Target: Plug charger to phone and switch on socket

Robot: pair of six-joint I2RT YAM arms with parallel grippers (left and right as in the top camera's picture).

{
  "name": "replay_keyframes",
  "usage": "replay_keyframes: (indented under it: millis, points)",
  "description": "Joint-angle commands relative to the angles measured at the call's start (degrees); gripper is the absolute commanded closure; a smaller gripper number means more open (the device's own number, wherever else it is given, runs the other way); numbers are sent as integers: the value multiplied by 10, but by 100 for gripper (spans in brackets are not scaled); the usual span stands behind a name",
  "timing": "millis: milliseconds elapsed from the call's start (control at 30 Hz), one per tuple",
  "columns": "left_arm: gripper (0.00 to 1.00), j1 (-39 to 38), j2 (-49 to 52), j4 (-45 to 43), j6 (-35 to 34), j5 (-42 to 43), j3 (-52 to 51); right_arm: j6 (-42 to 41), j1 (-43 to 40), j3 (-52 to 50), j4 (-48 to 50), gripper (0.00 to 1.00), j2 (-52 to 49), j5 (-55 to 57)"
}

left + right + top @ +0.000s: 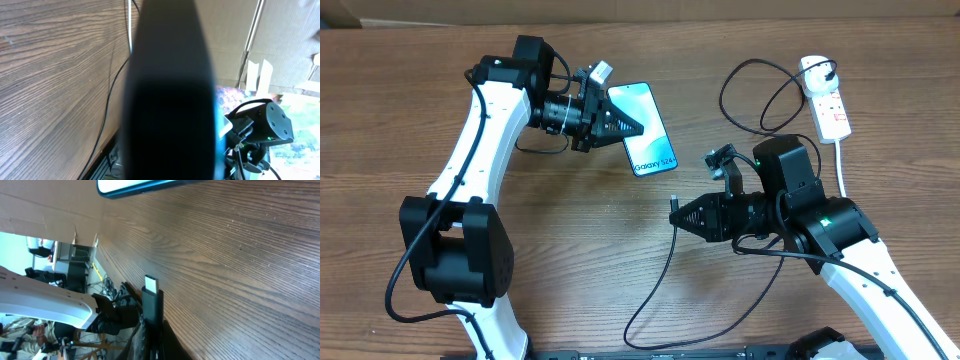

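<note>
Nearest to the robot, the right end effector (682,213) is pressed together on the charger (152,300). It pinches the charger just behind the connector tip, which points toward the phone (655,125) but is apart from it. Further away, the left end effector (634,127) pinches the phone at its long edge, with the screen lit. The phone is held clear of the worktop (570,250). Farthest, the socket (828,100) lies untouched. In my judgement both things are grasped, but the plugging and the switching are not yet done.

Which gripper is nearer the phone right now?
Left. The left gripper grips the phone; the right gripper, holding the charger tip, is apart from it.
</note>
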State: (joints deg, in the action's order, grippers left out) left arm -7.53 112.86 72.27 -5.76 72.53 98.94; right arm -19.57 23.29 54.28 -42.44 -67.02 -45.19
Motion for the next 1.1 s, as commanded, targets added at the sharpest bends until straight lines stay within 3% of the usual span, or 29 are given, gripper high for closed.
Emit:
replay_keyframes:
  millis: [0, 600, 1067]
  points:
    - [96, -9, 0, 6, 21, 15, 8, 3, 2, 19, 7, 96, 2, -15]
    - [96, -15, 0, 102, 99, 13, 8, -14, 2, 18, 21, 96, -24, -87]
    - [96, -22, 0, 119, 106, 0, 8, -20, 2, 18, 20, 96, -31, -106]
